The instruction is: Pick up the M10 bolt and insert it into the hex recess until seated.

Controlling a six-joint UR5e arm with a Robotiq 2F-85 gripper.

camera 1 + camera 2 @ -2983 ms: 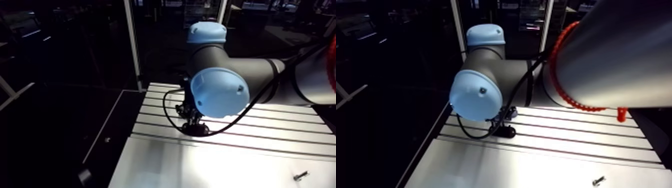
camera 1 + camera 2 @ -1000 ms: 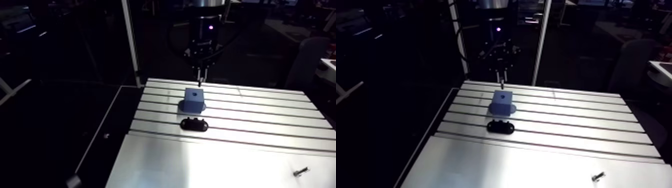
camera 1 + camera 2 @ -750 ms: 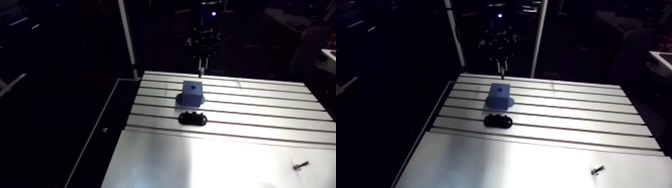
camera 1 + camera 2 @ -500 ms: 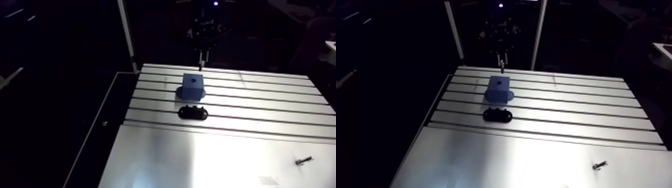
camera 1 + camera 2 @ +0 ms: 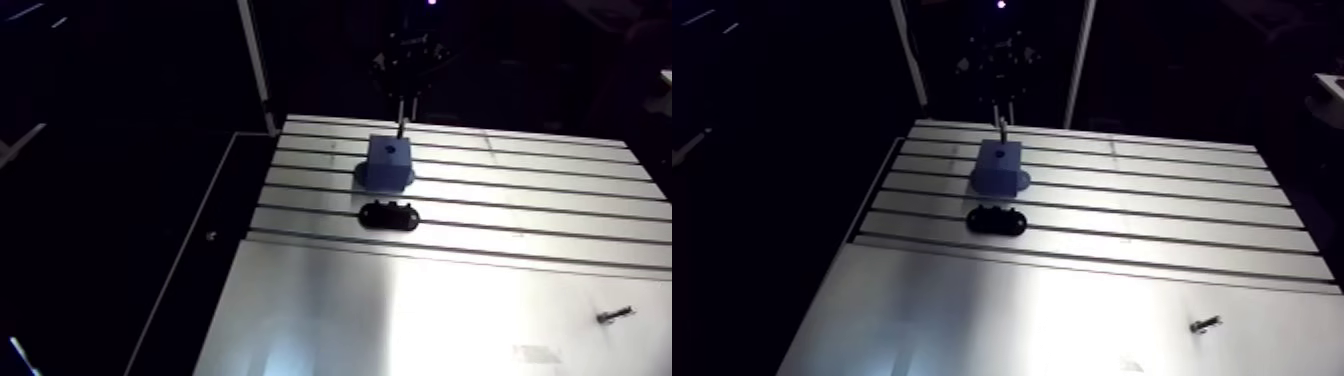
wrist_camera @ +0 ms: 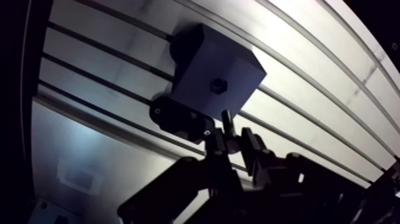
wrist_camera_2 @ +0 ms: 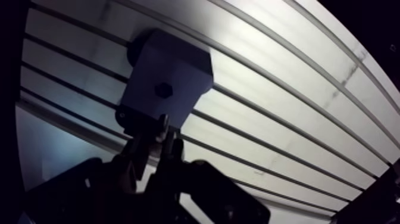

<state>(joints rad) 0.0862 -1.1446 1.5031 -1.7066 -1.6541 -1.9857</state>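
Observation:
A dark blue block (image 5: 390,162) stands on the slotted table (image 5: 520,200), with a small hex recess (image 6: 219,83) in its top face. In the arm view my gripper (image 5: 402,98) comes down at the block's far side. In the wrist view its fingers (image 6: 217,142) are shut on a thin bolt (image 6: 227,119). The bolt's shank points down toward the block's top. Its tip hangs above the block, a little short of the recess and clear of it.
A black oval part (image 5: 390,214) lies on the table just in front of the block. A small loose screw (image 5: 613,315) rests on the smooth plate (image 5: 400,320) near the front right corner. The table's left edge drops off beside a dark rail.
The arm's elbow, which filled the view at first, has swung out of it, and the camera has shifted. The gripper with the bolt now hangs closer over the block's top.

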